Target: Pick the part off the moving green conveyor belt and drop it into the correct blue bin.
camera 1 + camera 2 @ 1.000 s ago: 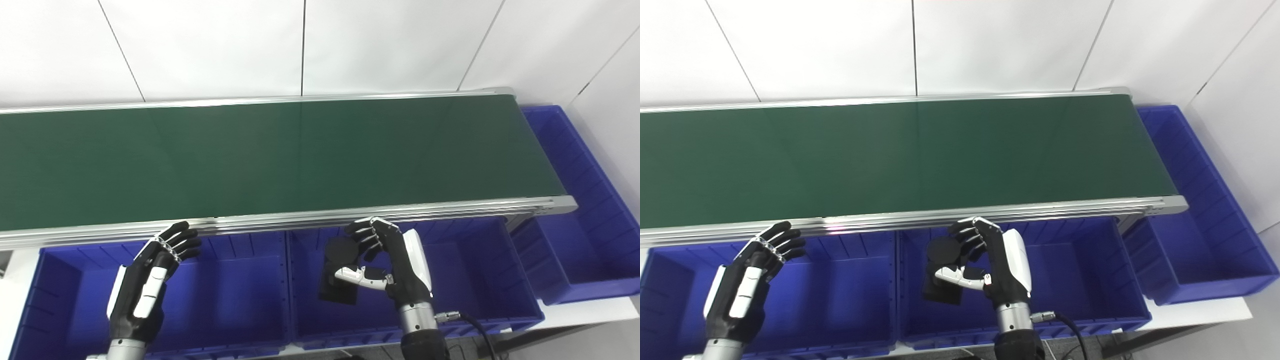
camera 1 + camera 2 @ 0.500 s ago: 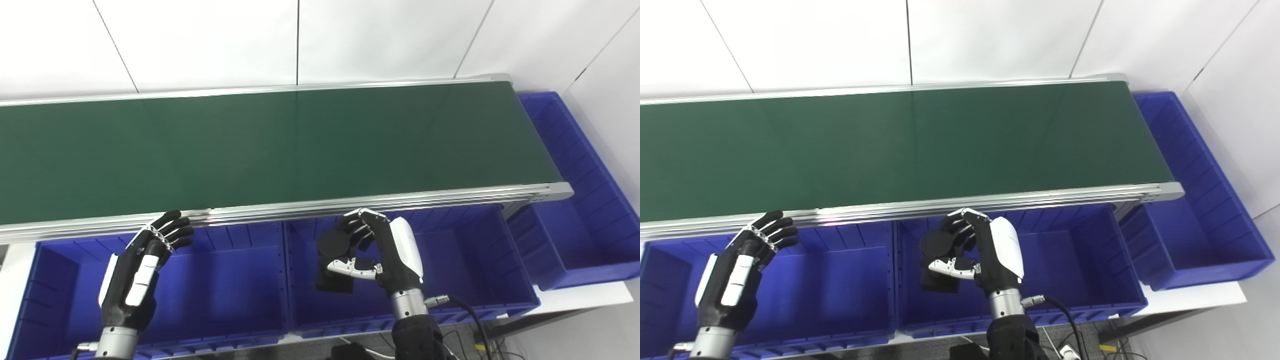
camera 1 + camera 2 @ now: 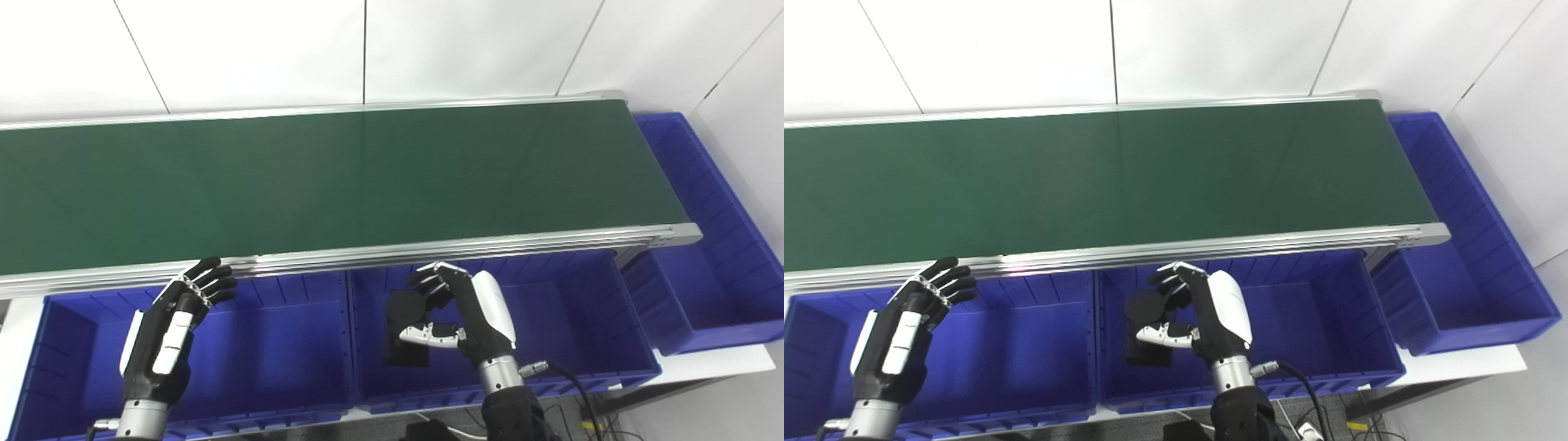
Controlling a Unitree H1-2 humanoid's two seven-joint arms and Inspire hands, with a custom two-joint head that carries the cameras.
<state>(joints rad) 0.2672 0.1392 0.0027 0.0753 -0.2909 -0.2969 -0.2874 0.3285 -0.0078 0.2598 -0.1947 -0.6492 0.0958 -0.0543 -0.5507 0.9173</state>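
Observation:
A black part [image 3: 404, 306] with a round head and a flat rectangular body hangs over the left half of the middle blue bin [image 3: 569, 324]. My right hand [image 3: 474, 312] is shut on it. The thumb lies across the part's front and the fingers curl against the round head. My left hand [image 3: 168, 334] is open with fingers spread, palm turned away, above the left blue bin [image 3: 275, 367], and holds nothing. The green conveyor belt [image 3: 343, 177] carries no part in view.
A third blue bin [image 3: 704, 275] sits past the belt's right end. The belt's aluminium front rail [image 3: 429, 251] runs just above both hands. A cable [image 3: 569, 383] trails from my right wrist. White wall panels stand behind the belt.
The camera tilted, shifting the whole picture upward. My right hand with the black part has drifted slightly left and lower over the middle bin. The left hand has kept its pose.

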